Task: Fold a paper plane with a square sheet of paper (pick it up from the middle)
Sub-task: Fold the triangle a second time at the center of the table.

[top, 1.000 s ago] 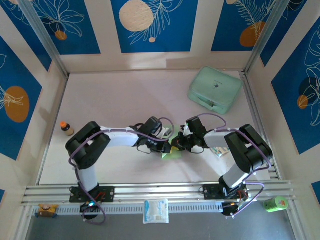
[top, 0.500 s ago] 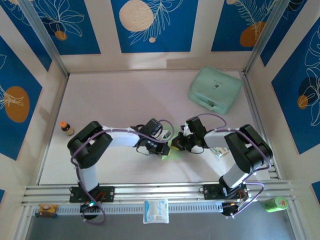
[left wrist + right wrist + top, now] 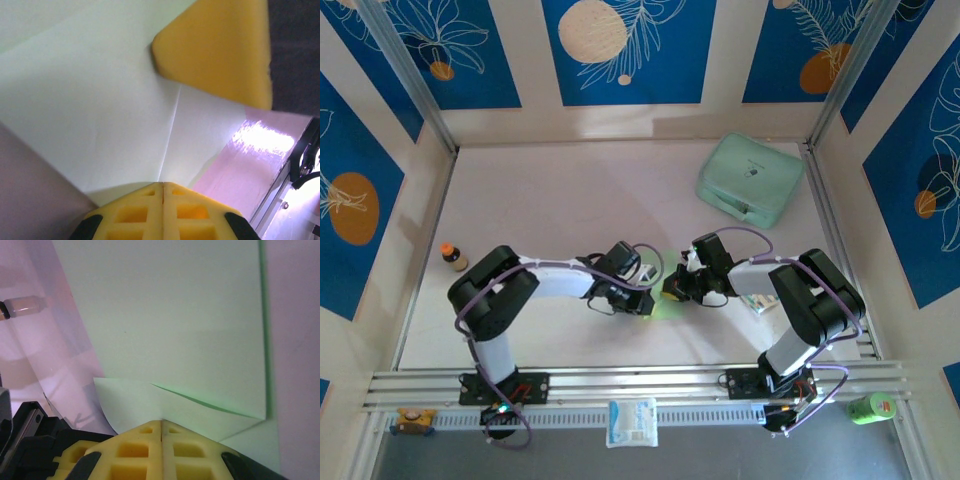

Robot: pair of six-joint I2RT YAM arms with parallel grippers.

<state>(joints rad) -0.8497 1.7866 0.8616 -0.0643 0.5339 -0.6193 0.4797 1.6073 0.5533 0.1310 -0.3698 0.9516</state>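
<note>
Pale pink tabletop (image 3: 550, 200), blue leaf-print walls around it.

Sheet (image 3: 100, 100): lies flat near the middle of the tabletop's near edge, between the two wrists. One straight crease (image 3: 170, 135) runs across it. The right wrist view shows a corner flap folded over.

Left gripper (image 3: 162, 192): clenched, jaws meeting, tip down on the sheet at the crease, nothing pinched that I can see.
Right gripper (image 3: 161, 427): also clenched, tip on the sheet at the flap. Its yellow pad rests on the sheet across from the left tip.

Step, as judged: early folding, pressing a fold flat; no dart shape yet.
Next move calls for one tip to pin the sheet while the other runs along the fold, lightly, since thin paper slides.

Count: 1 sheet, 2 grippers, 1 mint case (image 3: 750, 180) at the far right corner, 1 bottle (image 3: 451, 257) by the left edge.
</note>
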